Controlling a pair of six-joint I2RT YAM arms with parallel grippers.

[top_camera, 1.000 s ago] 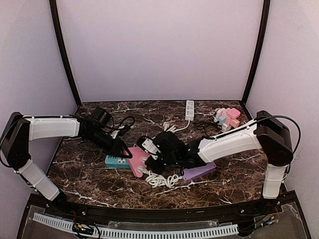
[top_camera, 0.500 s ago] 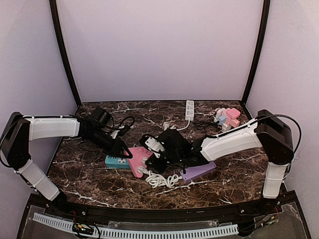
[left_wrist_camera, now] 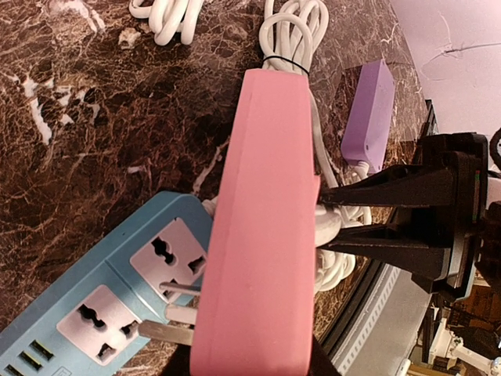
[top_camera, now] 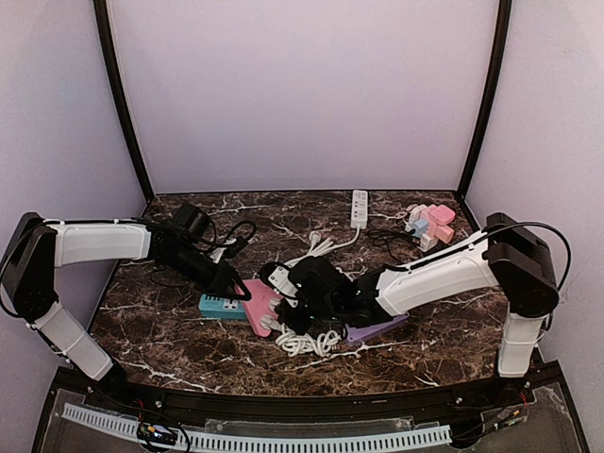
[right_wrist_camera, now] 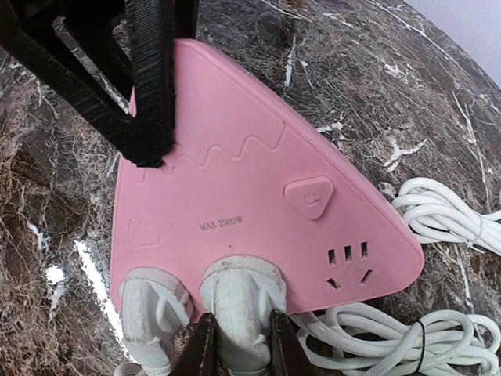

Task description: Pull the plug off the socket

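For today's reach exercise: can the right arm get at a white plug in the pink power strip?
Likely yes: the right gripper is shut on one plug; the left gripper holds the strip's far corner.

Around the pink socket (top_camera: 257,300): white cable coil (top_camera: 300,342) in front, purple strip (top_camera: 377,328) right, blue strip (top_camera: 219,306) left.

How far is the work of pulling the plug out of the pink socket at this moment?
Done: the left gripper clamps the pink socket at its edge, and the right gripper is shut on one white plug. In hand: the pull itself; that plug sits seated in the socket, not yet out. Left: draw it free. A second white plug beside it is also seated, ungripped.
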